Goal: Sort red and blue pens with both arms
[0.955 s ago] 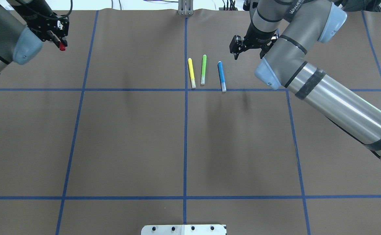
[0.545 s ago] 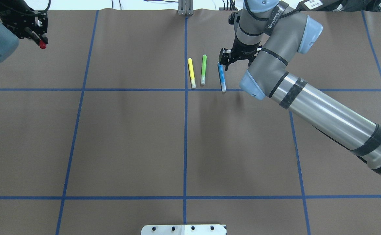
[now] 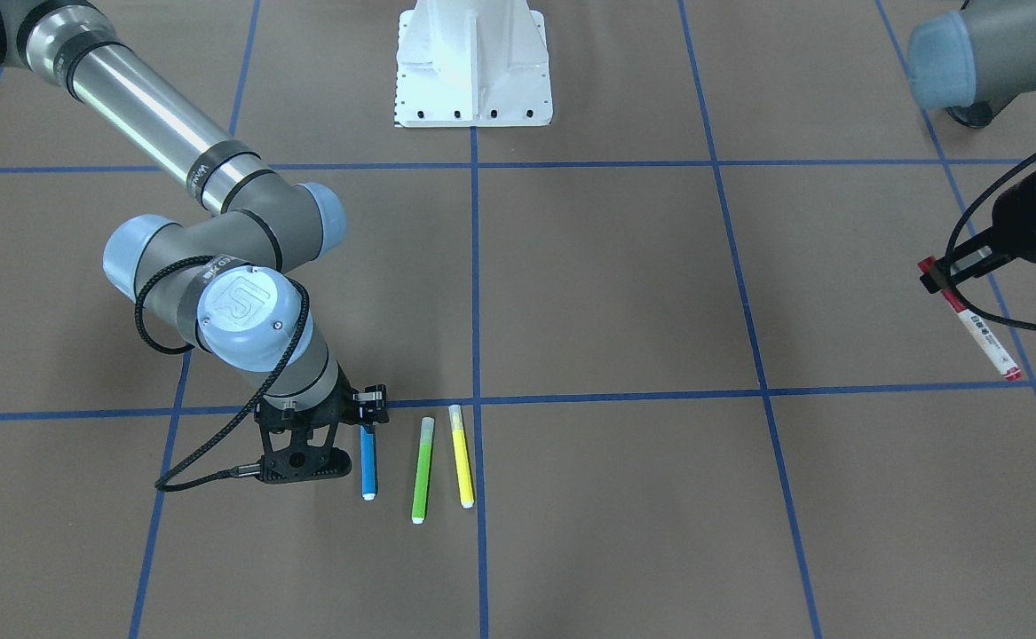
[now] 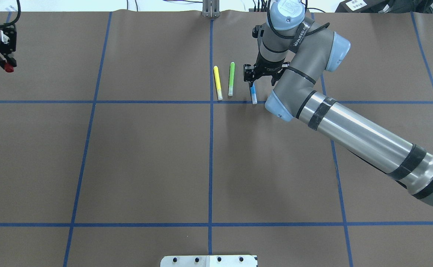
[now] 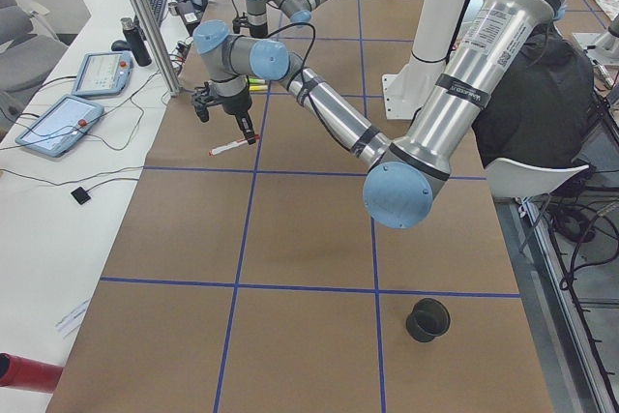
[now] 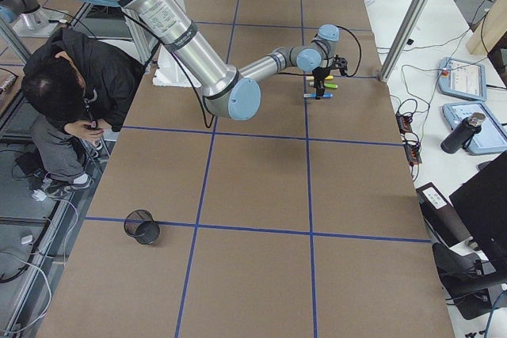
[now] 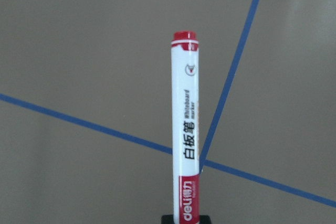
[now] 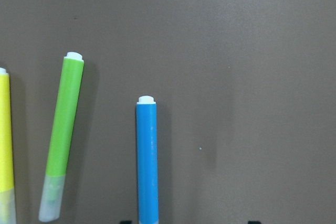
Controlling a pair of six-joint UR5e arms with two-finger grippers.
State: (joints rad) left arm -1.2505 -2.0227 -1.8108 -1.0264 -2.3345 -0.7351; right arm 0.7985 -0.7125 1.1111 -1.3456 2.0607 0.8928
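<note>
The red pen [image 3: 979, 328], a thick white marker with red ends, is held by one end and juts out slanted from my left gripper [image 3: 942, 275], which is shut on it at the table's far left [image 4: 1, 55]. The left wrist view shows its printed barrel [image 7: 186, 129] over blue tape lines. The slim blue pen [image 4: 253, 95] lies on the brown table with its pale cap toward the robot. My right gripper [image 4: 256, 78] stands open directly over it, fingers straddling the barrel [image 8: 147, 161] without touching; the pen sits nearer one finger.
A green marker [image 4: 231, 79] and a yellow marker [image 4: 217, 82] lie just beside the blue pen. Black mesh cups [image 5: 427, 319] [image 6: 142, 227] stand near the table's ends. A person [image 6: 71, 93] sits behind the robot's white base [image 3: 473, 67].
My right gripper has swung left and come down over the blue pen. The left arm has carried the red pen further out to the table's left edge.
</note>
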